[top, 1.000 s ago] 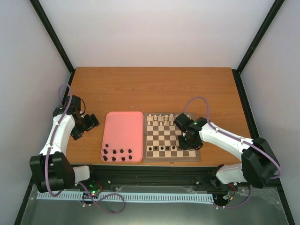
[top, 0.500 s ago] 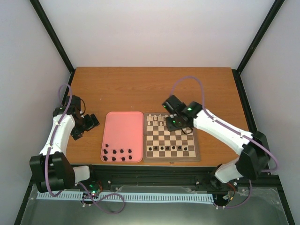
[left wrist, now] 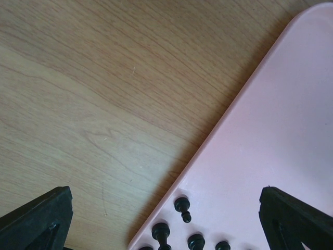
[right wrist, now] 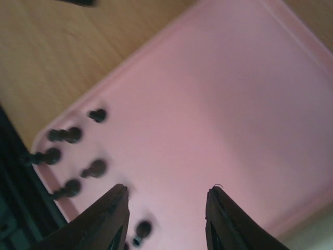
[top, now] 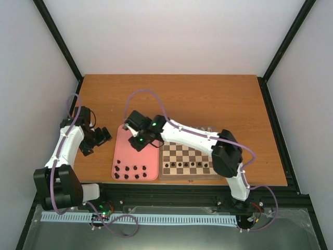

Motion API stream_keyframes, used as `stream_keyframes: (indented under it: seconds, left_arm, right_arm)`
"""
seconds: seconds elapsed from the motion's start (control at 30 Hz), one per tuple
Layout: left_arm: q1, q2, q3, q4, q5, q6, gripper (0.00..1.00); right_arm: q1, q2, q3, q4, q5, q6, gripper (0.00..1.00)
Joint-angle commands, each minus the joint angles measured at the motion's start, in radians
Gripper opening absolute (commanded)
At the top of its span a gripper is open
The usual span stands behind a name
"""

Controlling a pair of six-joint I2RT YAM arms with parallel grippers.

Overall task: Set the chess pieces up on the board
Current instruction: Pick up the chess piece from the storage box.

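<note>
The board [top: 182,152] lies right of the pink tray [top: 139,156]. Dark chess pieces [top: 187,165] stand along the board's second-nearest row. More dark pieces [top: 130,172] lie at the tray's near end, also in the left wrist view [left wrist: 182,207] and blurred in the right wrist view [right wrist: 65,135]. My right gripper [top: 136,139] hangs over the tray's far half, open [right wrist: 167,190], nothing between its fingers [right wrist: 112,219]. My left gripper [top: 97,137] rests over bare table left of the tray, open [left wrist: 165,191] and empty. The right arm hides the board's far rows.
The right arm [top: 192,136] stretches diagonally over the board's far side. The wooden table [top: 171,99] extends behind tray and board. In the left wrist view the tray's rounded edge [left wrist: 229,117] runs diagonally across the wood.
My right arm has swung left from the board to above the pink tray, and its jaws have spread wider. The left arm has stayed put.
</note>
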Motion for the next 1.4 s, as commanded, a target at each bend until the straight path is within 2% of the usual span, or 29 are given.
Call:
stream_keyframes:
  seconds: [0.0, 0.23, 0.5, 0.7, 0.9, 1.0, 1.17, 1.37]
  left_arm:
    - [0.008, 0.011, 0.024, 0.015, 0.024, 0.001, 1.0]
    - [0.009, 0.002, 0.015, 0.005, -0.018, -0.014, 1.0]
    - [0.009, 0.029, -0.017, 0.018, -0.063, -0.048, 1.0]
    - [0.011, 0.119, -0.023, 0.024, -0.182, -0.125, 1.0]
    - [0.075, 0.188, -0.024, 0.069, -0.116, -0.133, 1.0]
    - [0.124, 0.191, -0.02, 0.083, -0.113, -0.119, 1.0]
    - [0.216, 0.219, -0.022, 0.088, -0.092, -0.1, 1.0]
    - [0.227, 0.199, -0.04, 0.102, -0.06, -0.107, 1.0]
  right_arm:
    - [0.066, 0.104, 0.137, 0.041, -0.08, -0.136, 0.42]
    - [0.086, 0.259, 0.244, 0.066, -0.127, -0.134, 0.41]
    - [0.086, 0.324, 0.266, 0.1, -0.185, -0.113, 0.38]
    - [0.086, 0.338, 0.267, 0.12, -0.195, -0.091, 0.32]
    - [0.085, 0.217, 0.141, 0.19, -0.097, -0.072, 0.32]
    - [0.085, 0.21, 0.141, 0.184, -0.092, -0.077, 0.32]
    - [0.085, 0.27, 0.21, 0.136, -0.162, -0.094, 0.32]
    - [0.087, 0.381, 0.329, 0.064, -0.214, -0.106, 0.33]
